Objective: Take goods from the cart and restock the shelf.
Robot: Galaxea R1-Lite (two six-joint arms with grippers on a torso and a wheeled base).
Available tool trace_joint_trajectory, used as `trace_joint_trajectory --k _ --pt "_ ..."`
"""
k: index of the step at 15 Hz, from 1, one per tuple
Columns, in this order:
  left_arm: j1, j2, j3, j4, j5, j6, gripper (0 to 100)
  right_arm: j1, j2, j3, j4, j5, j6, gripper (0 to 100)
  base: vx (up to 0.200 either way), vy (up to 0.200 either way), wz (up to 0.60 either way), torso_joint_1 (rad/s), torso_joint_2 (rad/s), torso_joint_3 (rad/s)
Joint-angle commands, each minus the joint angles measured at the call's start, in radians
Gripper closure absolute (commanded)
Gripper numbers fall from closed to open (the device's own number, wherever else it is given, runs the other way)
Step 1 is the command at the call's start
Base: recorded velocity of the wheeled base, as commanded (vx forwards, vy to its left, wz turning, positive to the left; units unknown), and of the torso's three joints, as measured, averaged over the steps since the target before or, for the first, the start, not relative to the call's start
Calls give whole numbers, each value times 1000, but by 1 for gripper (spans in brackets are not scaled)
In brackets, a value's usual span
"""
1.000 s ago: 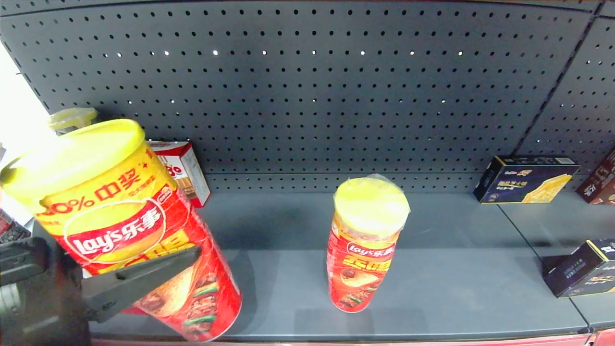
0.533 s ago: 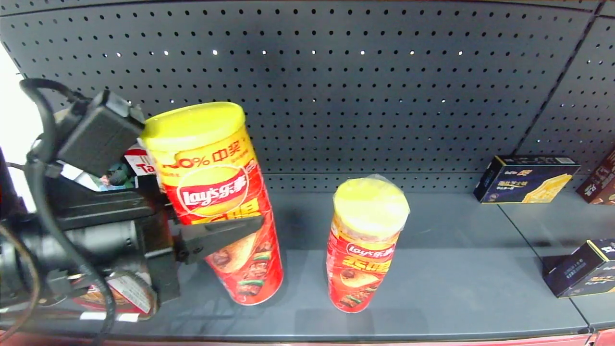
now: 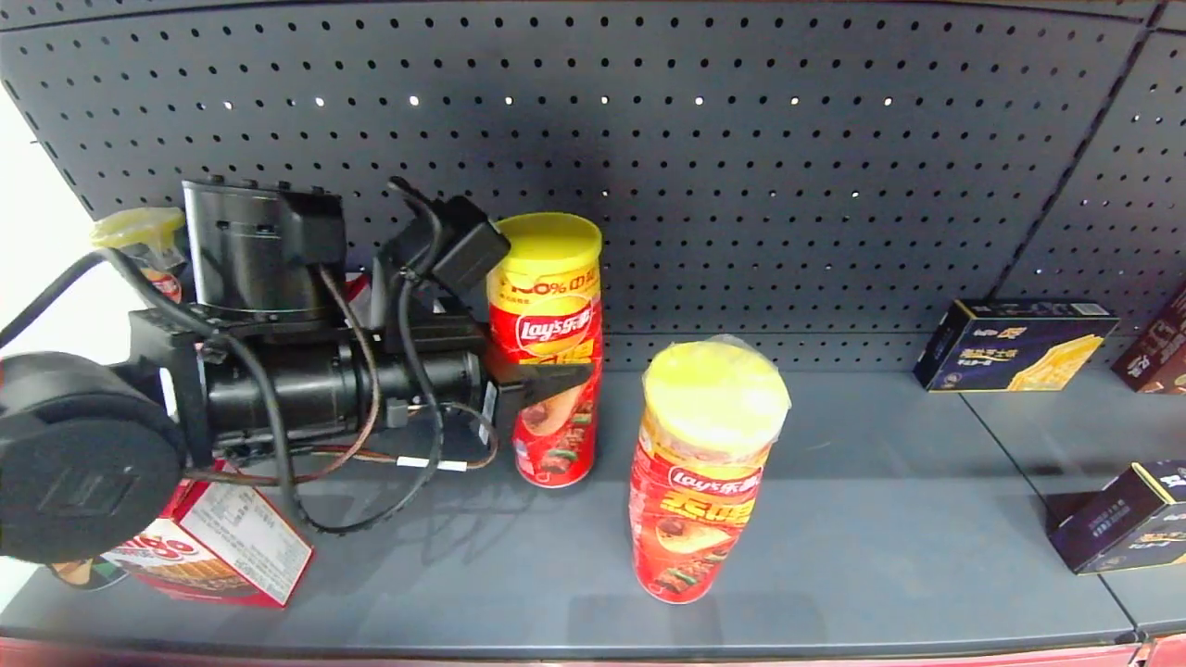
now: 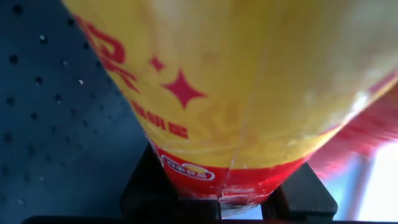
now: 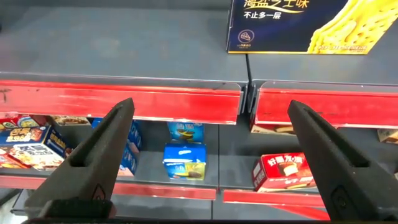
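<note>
1. Pinching a chip can (image 3: 545, 278) at mid-height, the left gripper (image 3: 574, 366) shows in the head view with one black finger (image 3: 542, 380) lying across the can's front. The can is upright, yellow lid up, near 9 o'clock of the picture's centre and close before the pegboard back wall (image 3: 741, 185). I cannot tell whether its base touches the grey shelf (image 3: 880, 547). A second chip can (image 3: 704, 482), with film over its lid, stands on the shelf at the held can's 4 o'clock, near it but apart. A dark blue box (image 3: 1015, 345) lies at 3 o'clock against the back wall. Another dark box (image 3: 1116, 519) sits at 4 o'clock by the picture's edge. A red-and-white carton (image 3: 222, 556) lies at 8 o'clock under the arm.
2. In the left wrist view the can's yellow and red wall sits close up, clamped between the gripper's two black pads (image 4: 149, 193), with the pegboard behind it.
3. In the right wrist view the right gripper (image 5: 217, 165) has its fingers spread wide. Beyond them run red price rails (image 5: 124, 102) along a shelf front that carries a navy carton (image 5: 317, 25). A lower shelf (image 5: 230, 155) holds a blue packet (image 5: 185, 158) and a red box (image 5: 283, 172).
</note>
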Motion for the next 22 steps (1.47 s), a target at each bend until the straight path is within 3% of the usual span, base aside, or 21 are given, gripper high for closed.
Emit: trace_joint_trajectory --k 1,4,8,14,22 --pt "11 136 -76 -34 -4 29 100 1 5 0 0 0 0 0 0 0 0 0 0 0" --pt "5 221 -172 -77 -4 31 100 1 5 0 0 0 0 0 0 0 0 0 0 0" --pt "-5 264 -229 -85 -4 27 100 1 5 0 0 0 0 0 0 0 0 0 0 0" --pt "-32 311 -223 -163 -6 21 100 1 5 0 0 0 0 0 0 0 0 0 0 0" --pt "-31 322 -206 -171 -1 29 100 1 5 0 0 0 0 0 0 0 0 0 0 0"
